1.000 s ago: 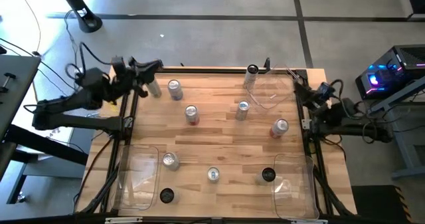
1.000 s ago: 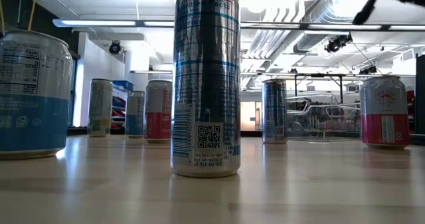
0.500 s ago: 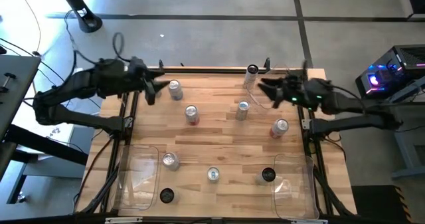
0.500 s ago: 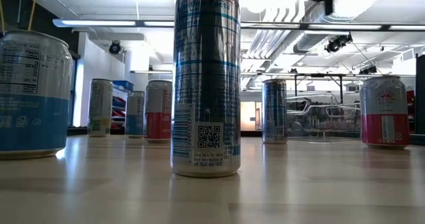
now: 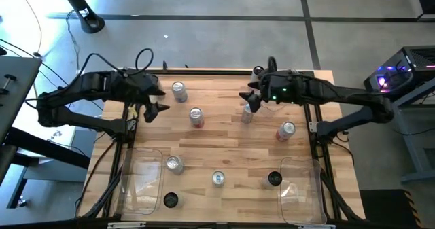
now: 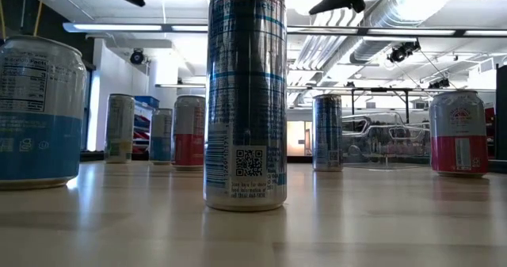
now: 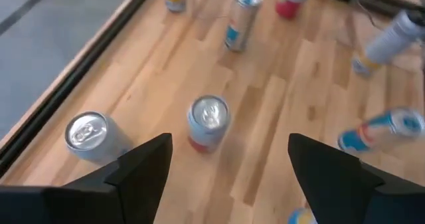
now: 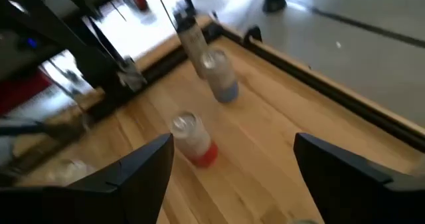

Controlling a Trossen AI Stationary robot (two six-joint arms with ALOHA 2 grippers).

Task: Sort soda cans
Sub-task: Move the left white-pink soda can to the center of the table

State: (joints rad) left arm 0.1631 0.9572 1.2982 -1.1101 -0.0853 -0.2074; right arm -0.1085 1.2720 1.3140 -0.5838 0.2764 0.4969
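Observation:
Several soda cans stand upright on the wooden table [image 5: 224, 144]. A silver can [image 5: 179, 90] and a silver-and-red can [image 5: 196, 117] are at the far left. Another can [image 5: 248, 113] and a red-banded can [image 5: 287, 129] are at the far right. Two silver cans [image 5: 174, 163] [image 5: 217, 179] and two black-topped cans [image 5: 274, 179] [image 5: 170, 200] stand near the front. My left gripper [image 5: 155, 104] hangs open above the table's far left, and the silver-and-red can [image 7: 208, 121] lies ahead of it. My right gripper [image 5: 249, 100] hangs open high over the far-middle can.
Clear plastic bins sit at the near left [image 5: 139, 181] and near right [image 5: 302, 188], and another lies at the far right [image 5: 282, 94]. A tall slim can [image 5: 257, 73] stands at the far edge. Bare wood lies across the table's middle.
My right gripper has swung out from the table's right edge, over the far-middle cans, tipping downward. My left gripper has tipped down from the far-left corner toward the cans, shifted slightly toward the near edge, and opened. No can has moved.

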